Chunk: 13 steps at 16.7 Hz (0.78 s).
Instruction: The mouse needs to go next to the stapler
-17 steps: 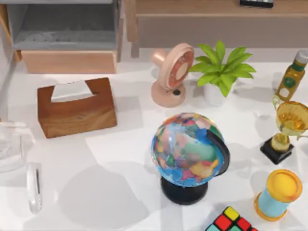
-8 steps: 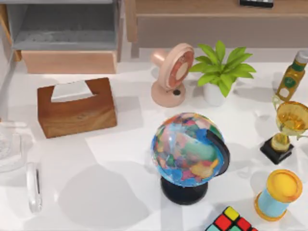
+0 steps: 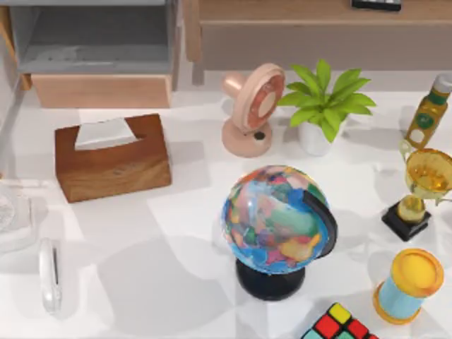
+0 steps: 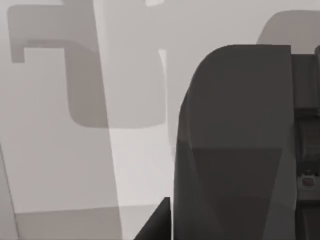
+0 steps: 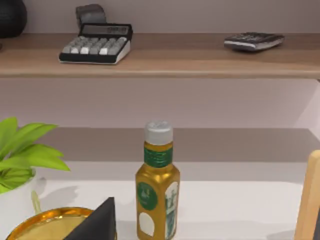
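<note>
The mouse is out of view. Near the table's left front lies a narrow pale object (image 3: 49, 275) with a dark slit along it; I cannot tell whether it is the stapler. In the left wrist view a big dark grey body (image 4: 235, 150) stands close over the white table, and a dark tip of my left gripper (image 4: 156, 224) juts in beside it. In the right wrist view a dark tip of my right gripper (image 5: 96, 222) shows in front of a golden trophy (image 5: 157, 192).
A wooden tissue box (image 3: 113, 157), pink fan (image 3: 252, 107), potted plant (image 3: 323, 106), globe (image 3: 277, 222), trophy (image 3: 417, 187), yellow-topped spool (image 3: 408, 284) and puzzle cube (image 3: 339, 325) crowd the table. A clear object (image 3: 13, 219) sits at the left edge. Shelves run along the back.
The large soft shadows on the table's front left have slid to the right. The clear object at the left edge has not moved. The other things have not moved.
</note>
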### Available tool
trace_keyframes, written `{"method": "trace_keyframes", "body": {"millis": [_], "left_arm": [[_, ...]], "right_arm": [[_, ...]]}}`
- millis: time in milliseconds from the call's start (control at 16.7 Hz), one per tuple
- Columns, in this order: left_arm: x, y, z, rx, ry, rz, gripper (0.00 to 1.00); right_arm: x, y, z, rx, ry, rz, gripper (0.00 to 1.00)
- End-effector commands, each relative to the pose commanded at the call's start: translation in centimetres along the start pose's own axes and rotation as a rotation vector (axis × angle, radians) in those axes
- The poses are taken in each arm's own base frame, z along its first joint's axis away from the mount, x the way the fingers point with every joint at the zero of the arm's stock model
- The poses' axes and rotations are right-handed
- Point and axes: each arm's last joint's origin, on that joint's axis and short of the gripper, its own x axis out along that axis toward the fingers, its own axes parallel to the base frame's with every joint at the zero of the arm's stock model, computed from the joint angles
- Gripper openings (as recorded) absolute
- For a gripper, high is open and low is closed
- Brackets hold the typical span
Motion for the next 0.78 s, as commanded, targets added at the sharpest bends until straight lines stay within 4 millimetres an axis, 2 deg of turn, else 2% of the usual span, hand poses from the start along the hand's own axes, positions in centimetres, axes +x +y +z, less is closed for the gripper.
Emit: {"method": "trace_keyframes", "body": {"millis": [360,480,600,780], "left_arm": [[-10.2,-4.2,-0.2,-0.176,-0.239,0.072,0.0],[-12.8,-5.4,-0.7,-0.255,-0.313,0.083,0.0],[-14.0,-7.0,-1.4,-0.311,-0.34,0.074,0.0],[-14.2,-11.8,-1.6,-0.287,-0.34,0.024,0.0]], "right_arm": [[0.0,0.0,0.0,0.0,0.0,0.0,1.0],[0.0,0.0,0.0,0.0,0.0,0.0,1.0],[0.0,0.0,0.0,0.0,0.0,0.0,1.0],[0.0,0.0,0.0,0.0,0.0,0.0,1.0]]}}
